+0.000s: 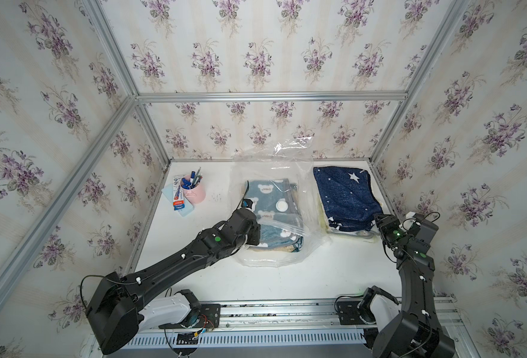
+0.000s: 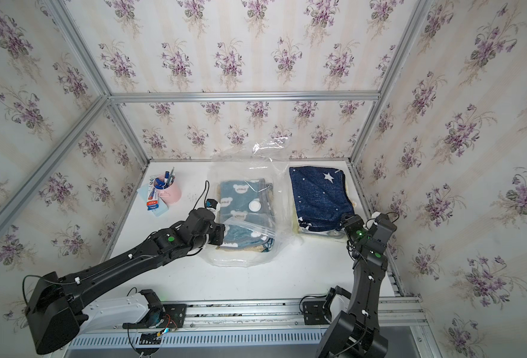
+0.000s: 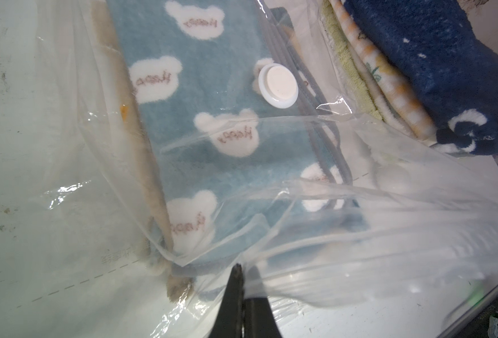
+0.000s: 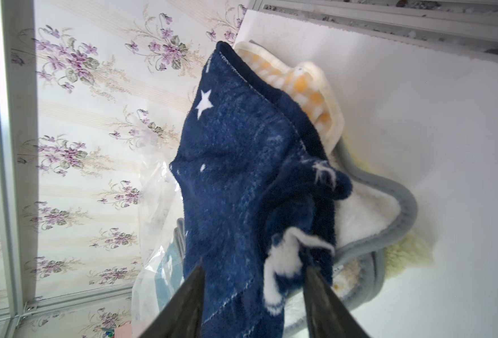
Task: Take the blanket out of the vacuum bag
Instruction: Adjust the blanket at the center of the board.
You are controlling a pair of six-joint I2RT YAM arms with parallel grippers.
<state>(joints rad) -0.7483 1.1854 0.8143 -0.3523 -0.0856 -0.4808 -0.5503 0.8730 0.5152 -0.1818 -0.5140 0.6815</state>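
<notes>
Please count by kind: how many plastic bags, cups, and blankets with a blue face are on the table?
Plastic bags: 1, the vacuum bag
Cups: 1, the pink cup
Blue-faced blankets: 2, the bear blanket inside the bag and the navy blanket beside it
Total: 4

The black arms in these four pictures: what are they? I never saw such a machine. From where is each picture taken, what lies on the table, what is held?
They are two robot arms at the near edge of a white table. Two pictures look down from above, almost alike; two come from cameras on the wrists. On the table lie a clear crinkly plastic vacuum bag with a folded light blue bear-print blanket inside, a dark blue star-patterned blanket on a pile of cloths, and a pink cup of pens. The left end effector is shut, pinching the bag's plastic. The right end effector is open, straddling the dark blue blanket's corner.
</notes>
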